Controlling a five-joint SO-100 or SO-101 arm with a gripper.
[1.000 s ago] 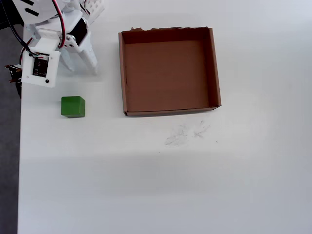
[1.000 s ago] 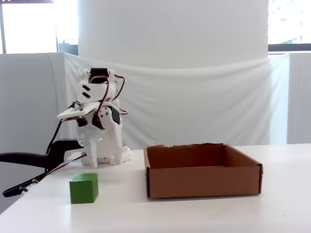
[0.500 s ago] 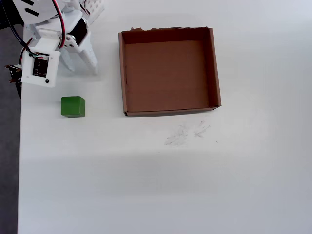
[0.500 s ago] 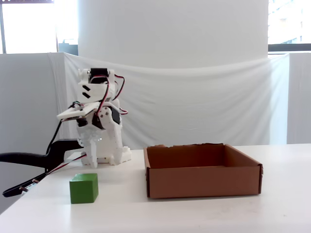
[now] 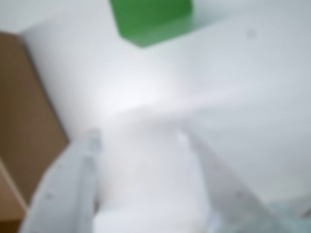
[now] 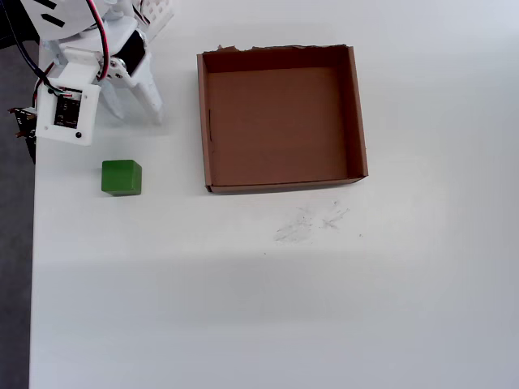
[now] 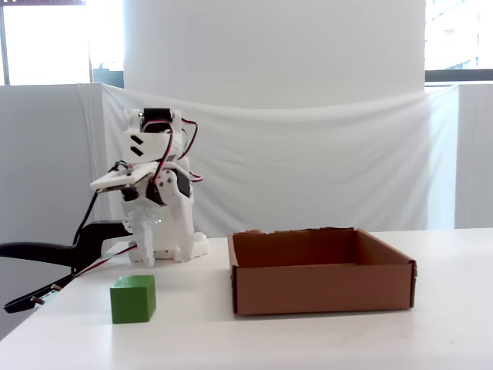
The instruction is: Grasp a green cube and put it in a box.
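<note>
The green cube (image 6: 122, 177) sits on the white table, left of the box (image 6: 358, 113) in the overhead view, with a gap between them. The box, a shallow brown cardboard tray with a ragged far rim, is empty. My gripper (image 6: 130, 112) hangs just beyond the cube, near the arm's base, open and empty. In the blurred wrist view its two white fingers (image 5: 92, 143) stand apart, the gripper (image 5: 138, 141) holds nothing, the cube (image 5: 150, 19) lies ahead at the top edge, and the box (image 5: 24, 121) is at the left. The fixed view shows the cube (image 7: 132, 299) left of the box (image 7: 320, 289).
The white arm and its base (image 7: 158, 223) stand at the table's back left, with cables and a black clamp (image 7: 46, 254) off the left edge. The table's left edge (image 6: 32, 243) runs close beside the cube. Faint pencil marks (image 6: 312, 223) lie in front of the box.
</note>
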